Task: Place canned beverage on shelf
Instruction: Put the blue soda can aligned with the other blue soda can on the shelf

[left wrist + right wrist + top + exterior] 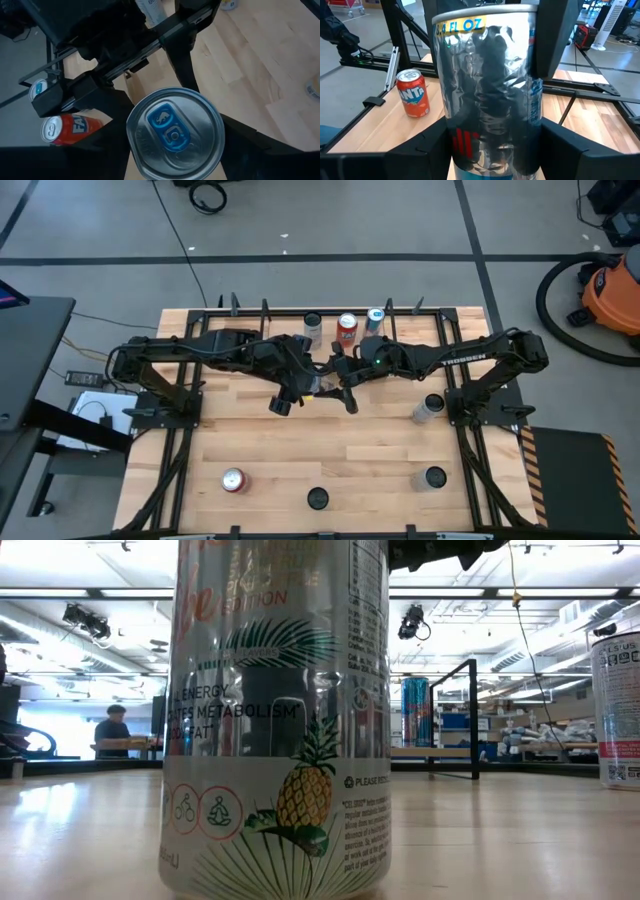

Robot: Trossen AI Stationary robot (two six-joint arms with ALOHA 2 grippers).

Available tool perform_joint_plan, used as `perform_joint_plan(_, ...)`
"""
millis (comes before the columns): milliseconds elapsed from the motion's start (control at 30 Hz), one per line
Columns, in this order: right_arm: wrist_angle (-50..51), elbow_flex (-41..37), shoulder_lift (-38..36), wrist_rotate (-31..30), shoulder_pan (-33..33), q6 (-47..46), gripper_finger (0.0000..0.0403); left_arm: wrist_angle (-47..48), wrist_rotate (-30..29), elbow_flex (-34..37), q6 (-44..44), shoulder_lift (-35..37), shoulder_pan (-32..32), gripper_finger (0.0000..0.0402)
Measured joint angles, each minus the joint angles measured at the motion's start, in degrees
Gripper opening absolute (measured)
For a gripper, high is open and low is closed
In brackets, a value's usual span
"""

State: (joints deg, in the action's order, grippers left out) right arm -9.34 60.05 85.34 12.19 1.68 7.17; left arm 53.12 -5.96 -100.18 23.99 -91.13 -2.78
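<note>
A slim silver can with a blue tab stands upright between my two grippers over the middle of the table; it also shows in the right wrist view. My left gripper is over it and shut on it. My right gripper is beside it and shut on it. The shelf, black rods around a light wood board, stands at the far edge. It holds an orange can, a blue can and a dark-topped can. The low view hides the held can behind a pineapple-printed can. My left gripper pinches the can's top end between its two fingers, which come from above and point down; one finger lies against the can's upper side. The can is upright; its bottom is out of every frame. My right gripper pinches the can's lower body between its two fingers, one on each side. The fingers come in level, facing the left side of the table. The can stands upright between them.
A can stands right of the grippers. Three more cans stand near the front edge: a red-topped one, the pineapple one and one at the right. An orange vacuum stands on the floor beyond the table.
</note>
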Motion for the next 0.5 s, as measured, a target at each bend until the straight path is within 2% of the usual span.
perform_joint_plan(333,0.31,0.0,-0.04,-0.53,-0.05,0.0,0.0236,0.26,0.06,0.0,-0.83,0.0,0.16,0.0312)
perform_joint_plan(500,0.39,0.0,-0.25,-3.66,-0.16,-2.22,0.0236,0.55,-4.19,0.04,-1.09,0.55,0.12,0.0317)
